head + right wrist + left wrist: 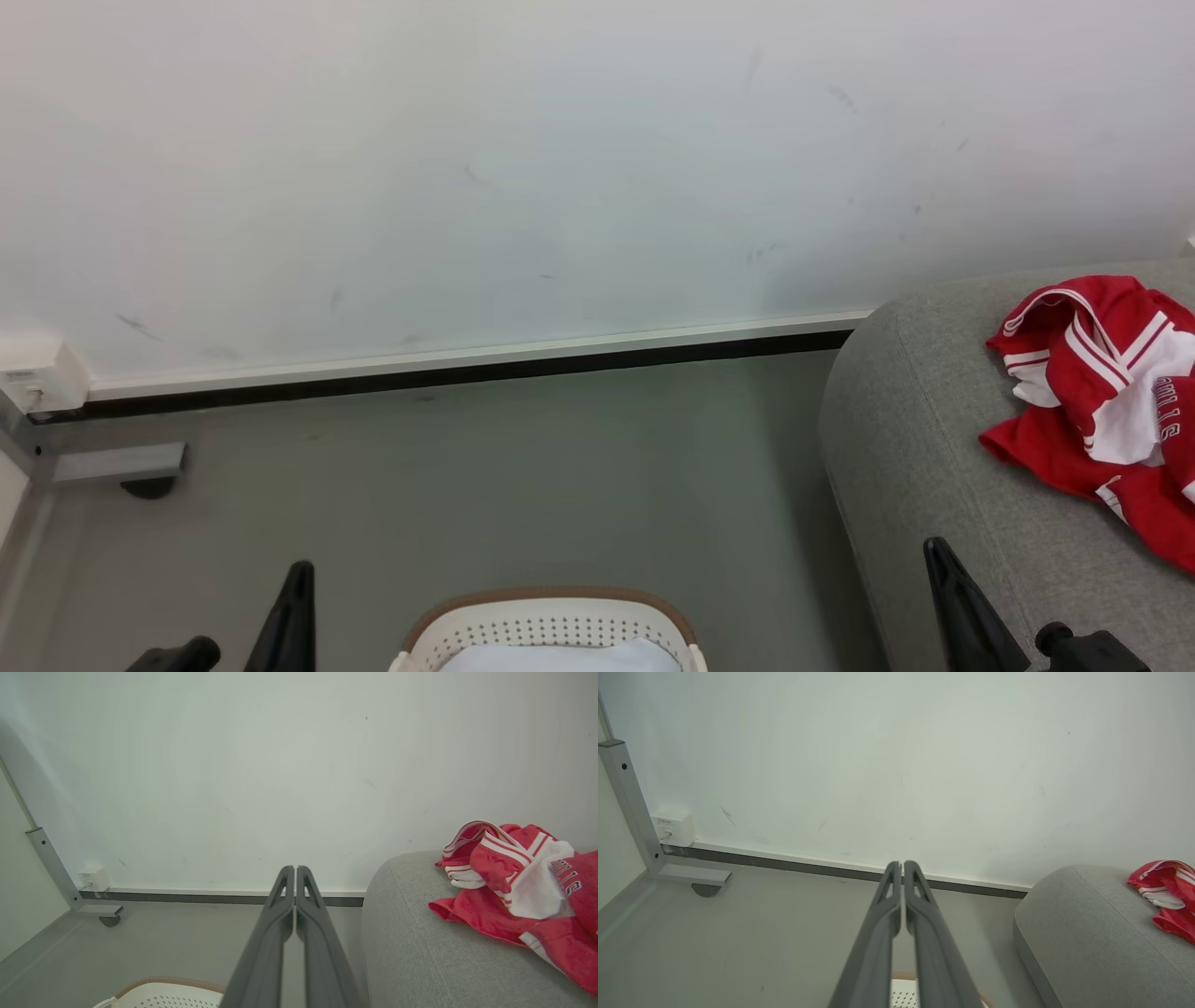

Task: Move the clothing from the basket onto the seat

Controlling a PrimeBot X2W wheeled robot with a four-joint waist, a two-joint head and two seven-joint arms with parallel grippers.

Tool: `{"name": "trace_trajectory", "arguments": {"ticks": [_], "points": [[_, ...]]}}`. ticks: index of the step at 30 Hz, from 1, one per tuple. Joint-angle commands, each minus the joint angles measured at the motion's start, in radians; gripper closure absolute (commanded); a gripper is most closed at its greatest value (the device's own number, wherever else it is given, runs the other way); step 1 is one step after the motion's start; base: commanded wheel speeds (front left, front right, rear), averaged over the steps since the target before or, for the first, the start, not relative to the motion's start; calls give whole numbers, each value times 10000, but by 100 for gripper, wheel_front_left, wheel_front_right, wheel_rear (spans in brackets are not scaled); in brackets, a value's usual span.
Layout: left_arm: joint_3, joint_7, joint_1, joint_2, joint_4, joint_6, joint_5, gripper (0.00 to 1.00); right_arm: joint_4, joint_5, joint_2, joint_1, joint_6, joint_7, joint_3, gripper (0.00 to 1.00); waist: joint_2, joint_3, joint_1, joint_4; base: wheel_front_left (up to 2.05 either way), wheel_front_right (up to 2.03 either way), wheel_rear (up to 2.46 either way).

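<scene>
With the clothing [1102, 401] on the seat [915, 448] and the basket [551, 618] showing only pale inside, I judge us finished, left gripper [902, 864] and right gripper [295, 868] closed, empty.

I can pick out white characters on a red panel of the clothing [523, 891], turned sideways and partly folded; perhaps "L I S", not certain; the wall box [672, 828] label is too small to read.
</scene>
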Motion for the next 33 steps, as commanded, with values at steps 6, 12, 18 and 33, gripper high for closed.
{"name": "trace_trajectory", "arguments": {"ticks": [6,12,18,33], "points": [[188,354,-258,-9,-72,-41,-1222,100,-117,1389,-77,-212,-1,264,-165,100,-1,14,0,36,0,0,0],[267,625,-342,-69,-77,-72,-2206,100,-48,2520,-120,-319,-3,501,-295,100,-1,28,0,68,0,0,0],[346,883,-424,-128,-71,-101,-3116,100,5,3555,-152,-410,-4,722,-421,100,-1,41,0,101,0,0,0],[544,1475,-632,-258,-32,-164,-5142,100,107,5847,-197,-590,-7,1243,-737,100,-1,76,0,183,0,0,0]]}}
